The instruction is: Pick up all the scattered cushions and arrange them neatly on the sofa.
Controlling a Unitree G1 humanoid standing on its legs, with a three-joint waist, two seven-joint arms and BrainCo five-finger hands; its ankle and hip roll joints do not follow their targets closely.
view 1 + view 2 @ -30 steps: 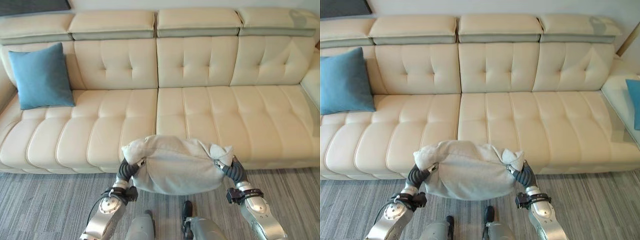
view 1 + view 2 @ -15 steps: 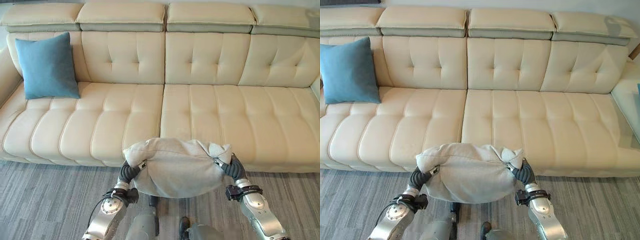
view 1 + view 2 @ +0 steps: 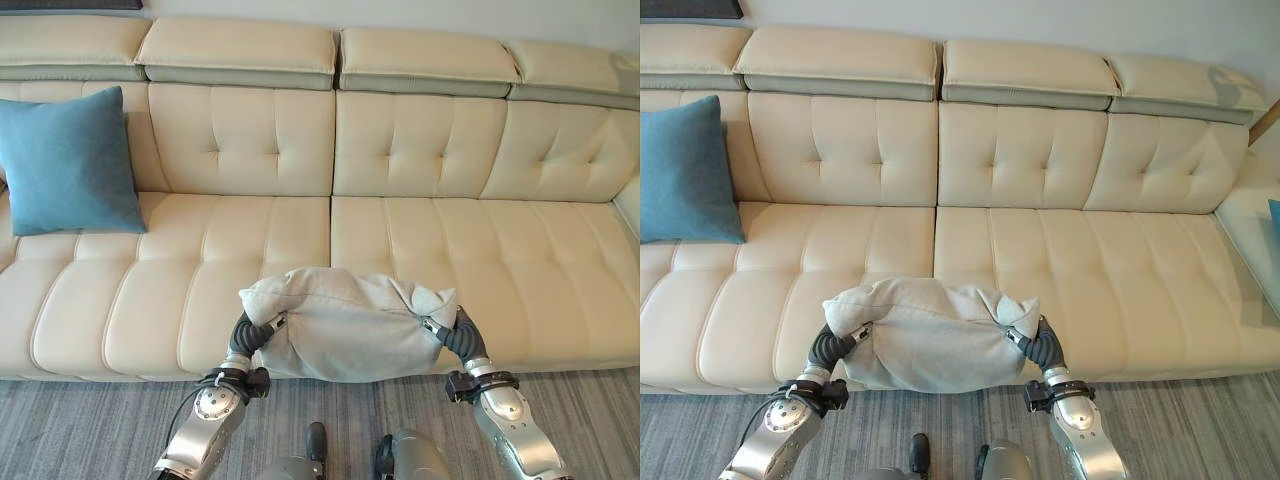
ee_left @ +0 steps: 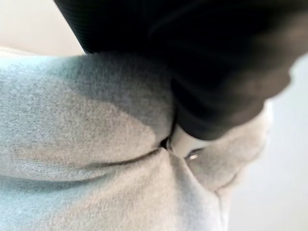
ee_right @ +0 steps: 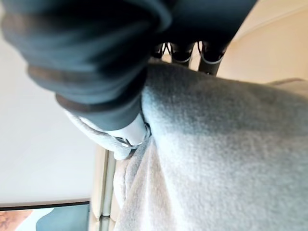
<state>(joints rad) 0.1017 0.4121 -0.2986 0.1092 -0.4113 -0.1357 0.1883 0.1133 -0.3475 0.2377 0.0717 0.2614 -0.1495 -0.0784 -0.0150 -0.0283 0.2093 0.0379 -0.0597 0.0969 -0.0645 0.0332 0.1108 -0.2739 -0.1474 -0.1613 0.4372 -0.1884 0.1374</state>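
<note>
Cream tufted leather sofa point(image 3: 420, 240) spans the head views, grey-striped floor point(image 3: 90, 420) in front. Teal cushion point(image 3: 68, 160) stands upright against the backrest at the robot's far left. Another teal cushion's edge point(image 3: 1274, 225) shows on the chaise at far right, mostly cut off. Rest of the seat bare.

Grey cushion point(image 3: 345, 325) is held off the floor between both hands, over the seat's front edge near the centre seam. Soft, rumpled fabric, corners bunched at each end.

L hand point(image 3: 250, 335) buried in the cushion's left end, R hand point(image 3: 455, 335) in its right end. Fingers sunk in fabric; grip of either can't be told from wrist views.
</note>
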